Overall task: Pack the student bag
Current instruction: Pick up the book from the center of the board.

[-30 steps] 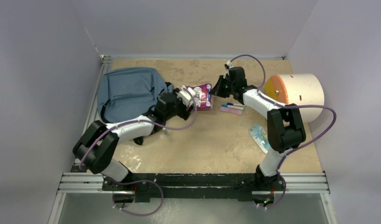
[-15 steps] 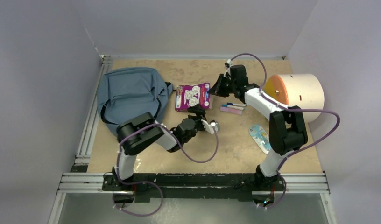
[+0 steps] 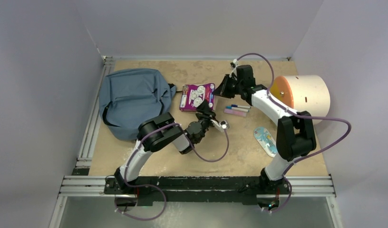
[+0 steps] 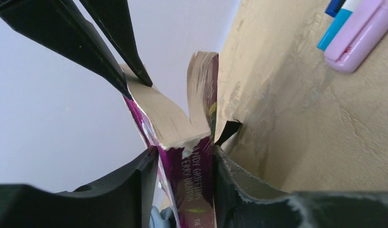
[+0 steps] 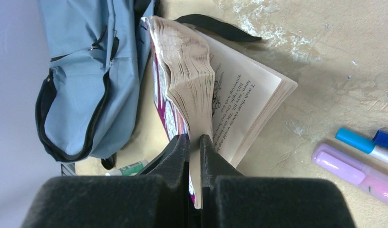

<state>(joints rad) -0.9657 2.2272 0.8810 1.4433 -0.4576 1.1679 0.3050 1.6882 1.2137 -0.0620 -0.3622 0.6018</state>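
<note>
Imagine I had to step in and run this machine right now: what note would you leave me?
Left gripper: closing on the spine of the book, from the near side.
Right gripper: shut on a block of the book's pages, so the book gapes half open.
Bag: flat on the table, left of the book. I cannot tell whether its zip is open.
Pens and a highlighter lie on the table, right of the book.
Done: nothing visibly packed.
Left: close the book, get it into the bag, then likely the rest.
</note>
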